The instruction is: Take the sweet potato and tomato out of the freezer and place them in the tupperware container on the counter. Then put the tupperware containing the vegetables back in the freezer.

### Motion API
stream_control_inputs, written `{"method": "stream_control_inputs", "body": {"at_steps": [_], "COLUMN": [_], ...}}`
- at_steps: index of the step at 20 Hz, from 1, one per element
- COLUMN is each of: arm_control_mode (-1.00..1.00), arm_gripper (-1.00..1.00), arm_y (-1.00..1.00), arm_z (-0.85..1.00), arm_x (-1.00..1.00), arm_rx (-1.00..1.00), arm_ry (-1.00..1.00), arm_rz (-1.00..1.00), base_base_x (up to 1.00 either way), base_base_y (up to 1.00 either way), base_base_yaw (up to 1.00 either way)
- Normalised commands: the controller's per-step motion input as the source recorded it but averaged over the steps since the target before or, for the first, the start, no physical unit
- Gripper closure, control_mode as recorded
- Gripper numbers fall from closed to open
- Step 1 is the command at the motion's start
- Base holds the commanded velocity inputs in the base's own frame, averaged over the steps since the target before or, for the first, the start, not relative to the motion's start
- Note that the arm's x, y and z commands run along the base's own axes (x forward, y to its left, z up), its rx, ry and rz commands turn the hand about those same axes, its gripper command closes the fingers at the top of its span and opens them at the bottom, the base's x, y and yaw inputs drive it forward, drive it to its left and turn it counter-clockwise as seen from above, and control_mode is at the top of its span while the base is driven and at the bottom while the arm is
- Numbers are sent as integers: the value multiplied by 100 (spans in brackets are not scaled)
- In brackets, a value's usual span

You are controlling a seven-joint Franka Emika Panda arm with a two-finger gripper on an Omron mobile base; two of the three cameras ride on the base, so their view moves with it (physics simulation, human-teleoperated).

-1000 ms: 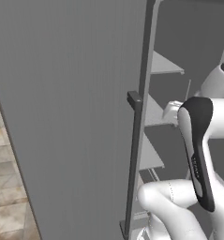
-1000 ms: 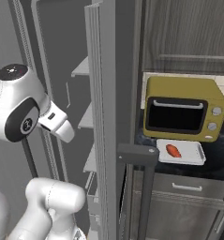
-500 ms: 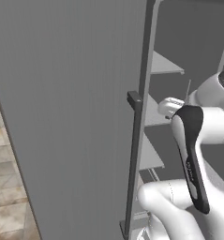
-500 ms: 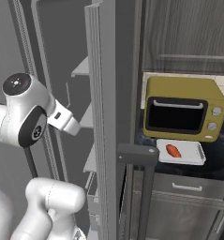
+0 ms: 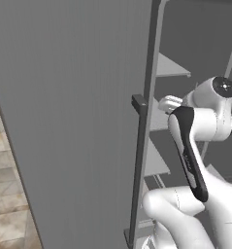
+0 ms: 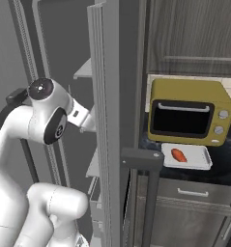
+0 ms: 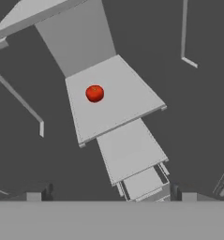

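In the hand view the round red tomato (image 7: 94, 93) lies on a pale grey shelf (image 7: 127, 105) inside the freezer (image 5: 64, 97). My gripper (image 7: 111, 193) is open, well short of the tomato, with nothing between its fingertips (image 7: 48, 191). In the right base view my hand (image 6: 82, 116) reaches in behind the edge of the open freezer door (image 6: 109, 120), which hides the fingers. The oblong orange-red sweet potato (image 6: 179, 155) lies in the white tupperware container (image 6: 199, 159) on the dark counter (image 6: 225, 166).
A mustard-yellow microwave (image 6: 192, 113) stands just behind the container. The open freezer door's dark bar handle (image 6: 151, 193) juts out between the arm and the counter. More shelves (image 7: 132, 150) step down below the tomato's shelf. Tiled floor (image 5: 6, 194) lies to the left.
The arm has swung further into the freezer: its upper joint moved toward the door edge and the hand now reaches in past it. The sweet potato and container stayed put.
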Motion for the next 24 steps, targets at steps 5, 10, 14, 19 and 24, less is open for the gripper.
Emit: {"method": "stream_control_inputs", "body": {"at_steps": [5,10,14,19,24], "arm_control_mode": [-100,-100,-100,-100,-100], "arm_gripper": [-100,-100,-100,-100,-100], "arm_y": [-7,-4,-5,-7,0], "arm_z": [-2,-13,-31,-39,-26], "arm_x": [81,66,33,12,28], "arm_rx": [1,1,0,3,4], "arm_ry": [4,3,0,0,0], "arm_rz": [0,1,3,10,14], "base_base_x": [0,0,0,0,0], "base_base_y": [0,0,0,0,0], "base_base_yaw": [0,0,0,0,0]}}
